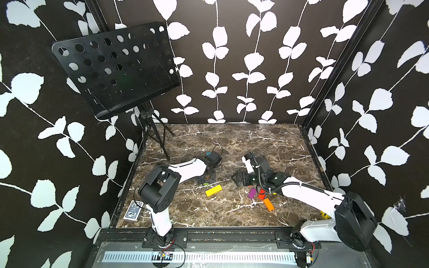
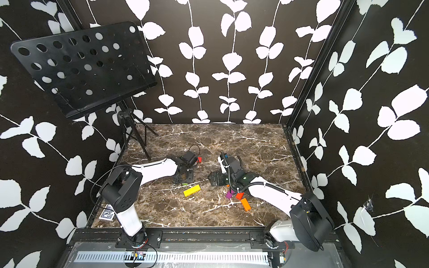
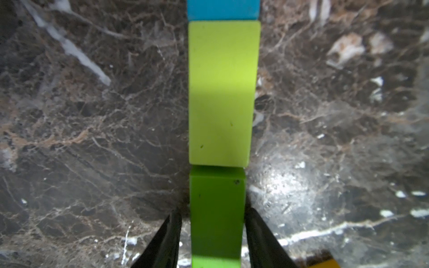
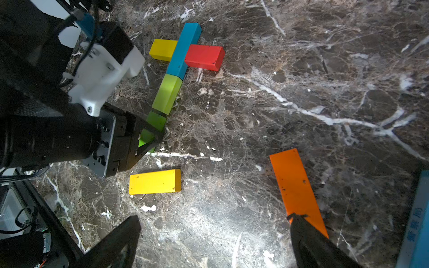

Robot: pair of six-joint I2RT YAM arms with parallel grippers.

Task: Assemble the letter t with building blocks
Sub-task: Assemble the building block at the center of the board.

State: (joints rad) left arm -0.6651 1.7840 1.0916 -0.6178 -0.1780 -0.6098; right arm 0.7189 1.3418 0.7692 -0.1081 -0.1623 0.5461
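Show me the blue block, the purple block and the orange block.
blue block (image 4: pixel 183 48): right wrist view, top face.
purple block (image 1: pixel 251 193): a top view, top face.
orange block (image 4: pixel 293 183): right wrist view, top face.

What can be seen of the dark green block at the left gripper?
The dark green block is a plain, matte rectangular bar, seemingly painted wood, with a few small dark specks. It lies flat on the marble table, one end butted against the lime block and in line with it. The left gripper straddles it with jaws open: a gap shows at one finger, while the other sits at the block's edge.
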